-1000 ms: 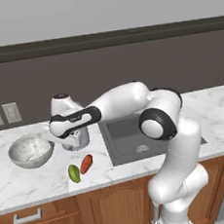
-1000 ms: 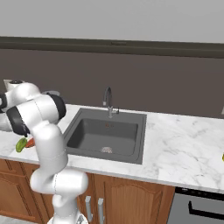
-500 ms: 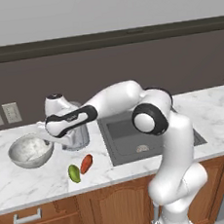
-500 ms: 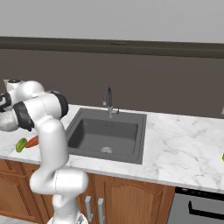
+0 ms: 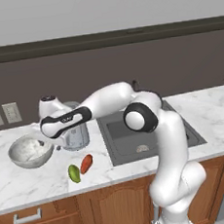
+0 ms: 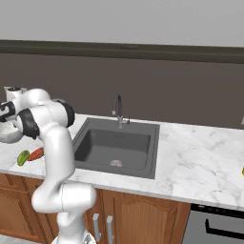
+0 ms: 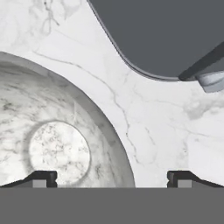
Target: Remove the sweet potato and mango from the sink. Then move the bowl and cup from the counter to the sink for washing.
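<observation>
The mottled whitish-grey bowl (image 5: 29, 152) stands on the counter left of the sink (image 5: 146, 135). My gripper (image 5: 43, 139) hangs open just above the bowl's right rim. In the hand view the bowl (image 7: 57, 144) lies at the left and the gripper (image 7: 111, 179) straddles its rim, one fingertip (image 7: 43, 178) over the inside and the other over bare marble. The green mango (image 5: 74, 173) and orange-red sweet potato (image 5: 86, 163) lie side by side on the counter near its front edge. A yellow sliver of the cup (image 6: 242, 170) shows far right on the counter.
A grey toaster (image 5: 77, 132) stands right behind the hand, between bowl and sink; its dark body (image 7: 175, 35) fills the hand view's top right. A curved faucet (image 6: 117, 108) rises behind the basin. Wall outlets (image 5: 1, 115) sit behind the bowl.
The arm has swung left from in front of the toaster to the bowl's right rim. The jaws stayed open; nothing else moved.
</observation>
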Robot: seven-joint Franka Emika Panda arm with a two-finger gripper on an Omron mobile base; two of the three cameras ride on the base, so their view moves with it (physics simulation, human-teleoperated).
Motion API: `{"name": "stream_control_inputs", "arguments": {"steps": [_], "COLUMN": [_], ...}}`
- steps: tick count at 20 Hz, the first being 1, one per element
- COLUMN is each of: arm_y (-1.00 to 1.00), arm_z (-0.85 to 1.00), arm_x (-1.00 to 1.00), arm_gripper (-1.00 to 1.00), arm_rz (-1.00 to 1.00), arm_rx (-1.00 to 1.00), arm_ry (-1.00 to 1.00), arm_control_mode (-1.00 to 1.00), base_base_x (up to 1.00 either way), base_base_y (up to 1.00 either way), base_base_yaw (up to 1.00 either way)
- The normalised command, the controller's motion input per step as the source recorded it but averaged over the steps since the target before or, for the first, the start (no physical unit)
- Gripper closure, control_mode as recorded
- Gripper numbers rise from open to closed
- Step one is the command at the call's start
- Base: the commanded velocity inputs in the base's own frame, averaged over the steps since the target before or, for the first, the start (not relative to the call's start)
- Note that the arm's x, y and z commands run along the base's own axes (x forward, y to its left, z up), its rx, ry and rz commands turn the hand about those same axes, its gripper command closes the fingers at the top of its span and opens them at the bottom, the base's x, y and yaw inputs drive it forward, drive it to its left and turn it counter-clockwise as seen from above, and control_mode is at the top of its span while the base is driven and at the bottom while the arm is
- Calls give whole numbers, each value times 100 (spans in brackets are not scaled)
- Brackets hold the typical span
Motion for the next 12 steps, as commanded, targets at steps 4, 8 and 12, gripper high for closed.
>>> {"name": "stream_control_inputs", "arguments": {"steps": [4, 8, 12], "arm_y": [23, 21, 11], "arm_z": [-16, -14, -13], "arm_x": [19, 14, 0], "arm_gripper": [-100, -100, -100], "arm_rz": [0, 0, -1], "arm_rx": [0, 0, 0], "arm_ry": [0, 0, 0], "arm_control_mode": [-100, -100, -100], "base_base_x": [0, 0, 0], "base_base_y": [0, 0, 0], "base_base_yaw": [0, 0, 0]}}
